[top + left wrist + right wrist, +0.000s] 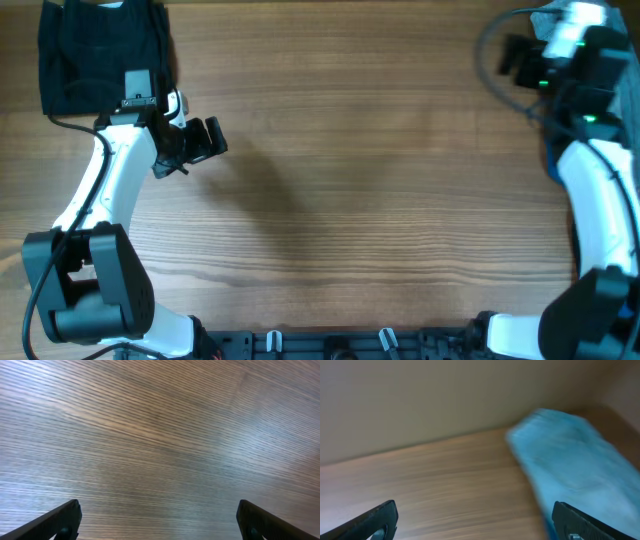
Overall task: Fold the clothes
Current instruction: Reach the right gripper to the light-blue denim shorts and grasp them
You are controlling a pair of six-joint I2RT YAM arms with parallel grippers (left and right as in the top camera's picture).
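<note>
A light-blue cloth (pixel 570 465), blurred, lies bunched on the wooden table (pixel 430 485) at the right of the right wrist view. Its colour fits the denim shorts, but no stitching or button can be made out. My right gripper (pixel 475 510) is open and empty, its fingers high above the table. In the overhead view the right gripper (pixel 512 58) is at the far right corner. My left gripper (pixel 205 140) is open and empty over bare wood at the far left. The left wrist view (pixel 157 510) shows only table between its fingers.
A black garment (pixel 95 50) lies at the far left corner, just behind the left arm. A sliver of dark blue cloth (pixel 549 160) shows beside the right arm at the right edge. A pale wall stands behind the table in the right wrist view.
</note>
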